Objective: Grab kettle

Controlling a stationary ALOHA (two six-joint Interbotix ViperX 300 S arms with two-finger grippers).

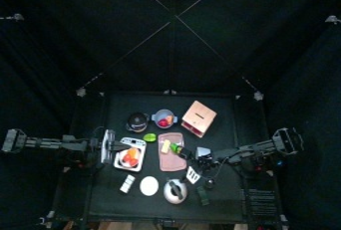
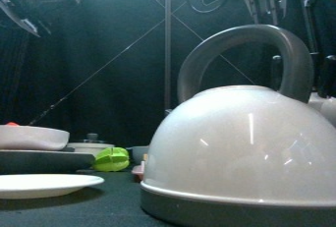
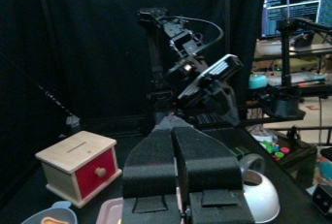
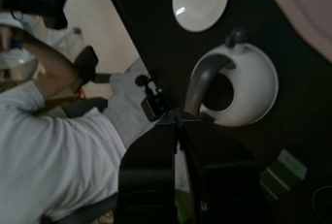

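Two grippers, both clenched on nothing; the right gripper (image 4: 178,121) hovers above the kettle (image 4: 240,84), which stands untouched at the table's (image 1: 226,115) front edge; the left gripper (image 3: 181,131) hangs clear; descent, opening and grasp remain.

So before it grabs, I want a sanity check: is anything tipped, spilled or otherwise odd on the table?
Nothing stands out. The kettle stands upright near the table's front edge, handle up, beside the white disc. No spill shows.

Top view overhead, far from table (image 1: 120,110). Front view level, close against kettle (image 2: 243,157). Kettle shared with right wrist view.
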